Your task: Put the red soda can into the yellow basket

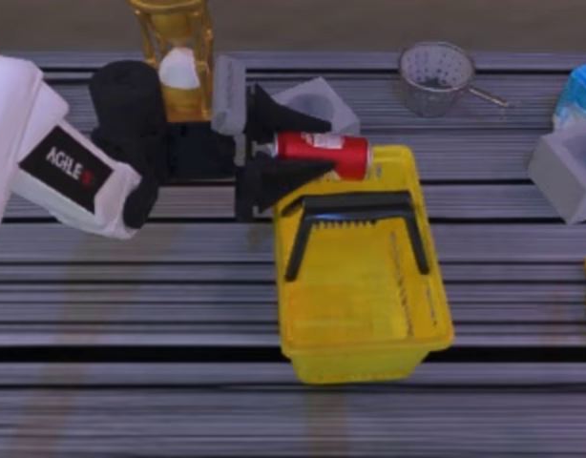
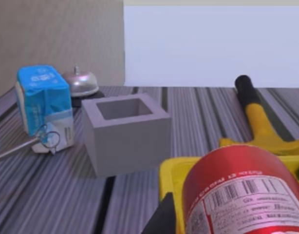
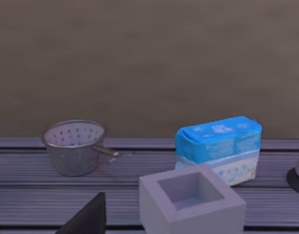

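Yellow basket [image 1: 362,320]: sits on the slatted table [image 1: 131,315] right of centre in the top view, its black handle [image 1: 355,212] folded across the far half of the opening; a can dropped now may strike that handle and bounce out rather than fall in.
Left arm: reaches in from the top view's left, over the table's far half; any swing toward the basket's middle must clear the far rim.
Left gripper [image 1: 298,145]: its dark fingers close on either side of the red soda can, holding it lying on its side; the hold looks near the can's left end, so I judge the can may pivot or slip if the arm jolts.
Red soda can [image 1: 324,154]: held in the air at the basket's far left corner, straddling the rim, not yet inside; released here it could tip outward onto the table.
Grey open cube [image 1: 317,103]: just beyond the can; a can falling outward could knock against it.
Hourglass [image 1: 178,57]: beside the arm, at risk from a wide swing.
Right arm: parked off the top view's near edge; whether its fingers are apart is not visible.
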Robot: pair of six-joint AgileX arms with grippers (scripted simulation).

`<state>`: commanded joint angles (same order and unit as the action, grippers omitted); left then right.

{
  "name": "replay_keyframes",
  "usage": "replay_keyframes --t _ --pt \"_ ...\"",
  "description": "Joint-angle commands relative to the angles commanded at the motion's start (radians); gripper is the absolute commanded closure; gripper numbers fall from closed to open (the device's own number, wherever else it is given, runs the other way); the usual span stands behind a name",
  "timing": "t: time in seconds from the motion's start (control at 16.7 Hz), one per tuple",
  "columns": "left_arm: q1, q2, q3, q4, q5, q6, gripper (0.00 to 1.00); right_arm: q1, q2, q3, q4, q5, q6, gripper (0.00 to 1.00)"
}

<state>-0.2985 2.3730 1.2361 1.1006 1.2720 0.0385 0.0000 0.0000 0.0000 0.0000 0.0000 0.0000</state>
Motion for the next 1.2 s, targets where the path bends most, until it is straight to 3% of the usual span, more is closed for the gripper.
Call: replay_keyframes --t 0.18,0.24,0.84,1.02,1.2 --pt "0.0 0.0 0.0 0.0 0.0 0.0 0.02 0.0 0.0 0.0 0.0 0.0 0.0 0.0" --pt "0.0 0.0 0.0 0.0 0.0 0.0 0.0 0.0 0.0 0.0 0.0 0.0 0.0 0.0" --pt "-0.002 -0.014 -0.004 -0.007 -0.008 -0.001 0.0 0.005 0.009 0.009 -0.007 -0.001 -0.006 0.0" --pt "0.011 -0.102 -0.047 -0.054 -0.063 -0.017 0.0 0.042 0.097 0.093 -0.077 -0.005 -0.057 0.0" --pt "0.039 -0.273 -0.127 -0.138 -0.163 -0.041 0.0 0.104 0.269 0.257 -0.201 -0.008 -0.149 0.0"
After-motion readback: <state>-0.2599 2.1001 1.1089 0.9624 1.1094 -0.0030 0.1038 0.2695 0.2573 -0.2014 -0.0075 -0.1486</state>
